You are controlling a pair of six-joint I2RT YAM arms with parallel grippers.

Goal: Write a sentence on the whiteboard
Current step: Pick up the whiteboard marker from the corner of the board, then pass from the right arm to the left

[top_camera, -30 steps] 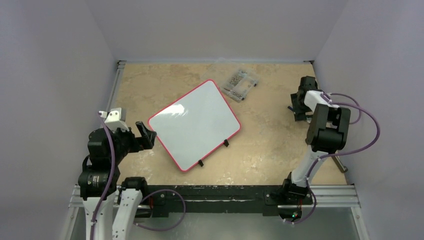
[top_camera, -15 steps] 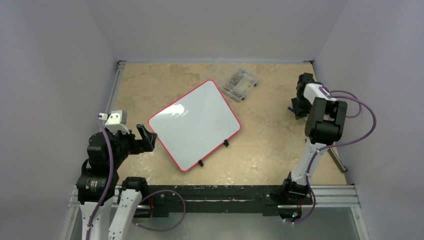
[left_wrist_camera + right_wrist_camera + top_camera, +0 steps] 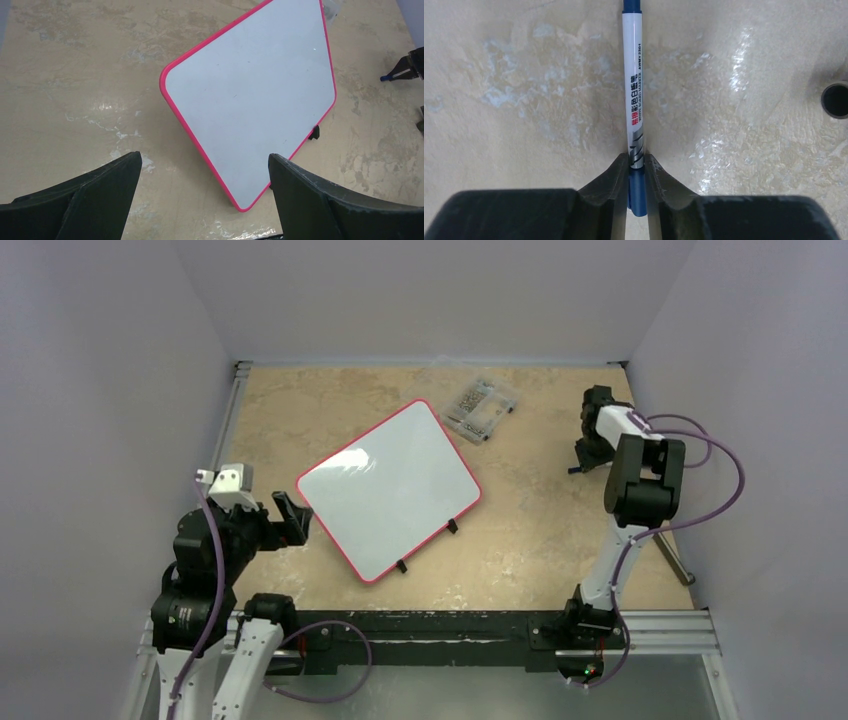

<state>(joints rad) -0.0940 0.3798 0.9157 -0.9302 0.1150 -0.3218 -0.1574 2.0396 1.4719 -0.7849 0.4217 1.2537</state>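
The whiteboard point(image 3: 390, 490) lies tilted in the middle of the table, a white board with a pink-red rim point(image 3: 255, 100). Its face is blank, so the sentence is out of view. My left gripper point(image 3: 290, 515) hovers just off the board's near-left edge, jaws wide open with nothing between them point(image 3: 205, 165). At the far right my right gripper point(image 3: 590, 450) points down at the table. In the right wrist view it point(image 3: 636, 165) is shut on a white marker point(image 3: 633, 90) near its blue end. That blue end point(image 3: 387, 77) pokes out toward the board.
A small clear plastic box of screws point(image 3: 482, 408) sits just past the board's far corner. Two black feet point(image 3: 452, 526) stick out from the board's near-right edge. A dark tube point(image 3: 835, 100) lies on the table right of the marker. Pale walls close in three sides.
The right gripper's jaws have closed from wide open onto the marker, and that arm has shifted slightly left. The left arm has hardly moved; its jaws stay open.
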